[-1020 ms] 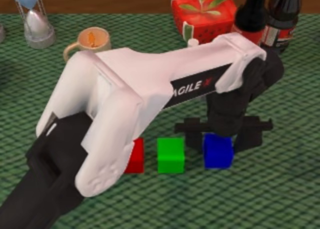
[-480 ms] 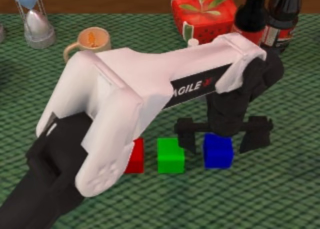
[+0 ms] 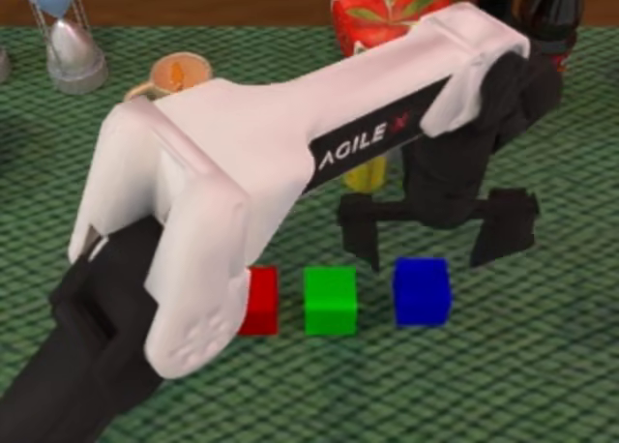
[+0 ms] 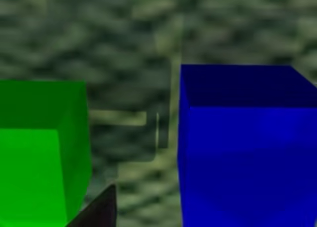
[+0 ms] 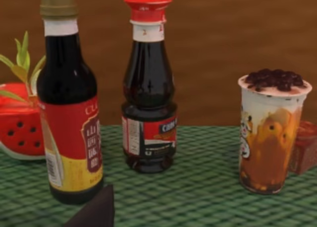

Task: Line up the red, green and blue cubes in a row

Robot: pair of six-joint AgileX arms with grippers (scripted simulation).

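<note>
The red cube (image 3: pixel 261 301), green cube (image 3: pixel 330 300) and blue cube (image 3: pixel 422 290) lie in a row on the green woven mat, the red one partly hidden under my left arm. My left gripper (image 3: pixel 426 250) hangs open just above and behind the blue cube, touching nothing. The left wrist view looks down on the green cube (image 4: pixel 39 152) and the blue cube (image 4: pixel 247 147), with one dark fingertip (image 4: pixel 99 209) over the gap between them. My right arm is outside the top view; its wrist view shows one fingertip (image 5: pixel 96 209), set off to the side, holding nothing.
At the back stand a watermelon-patterned box (image 3: pixel 387 17), a mug (image 3: pixel 174 75), an hourglass (image 3: pixel 68 37) and dark bottles (image 3: pixel 542 8). A yellow object (image 3: pixel 368 172) peeks from under the left arm. The right wrist view faces two sauce bottles (image 5: pixel 69 103) and a bubble-tea cup (image 5: pixel 270 133).
My left gripper has let go of the blue cube, spread its fingers and risen away toward the back. The blue cube stays in line with the green and red ones.
</note>
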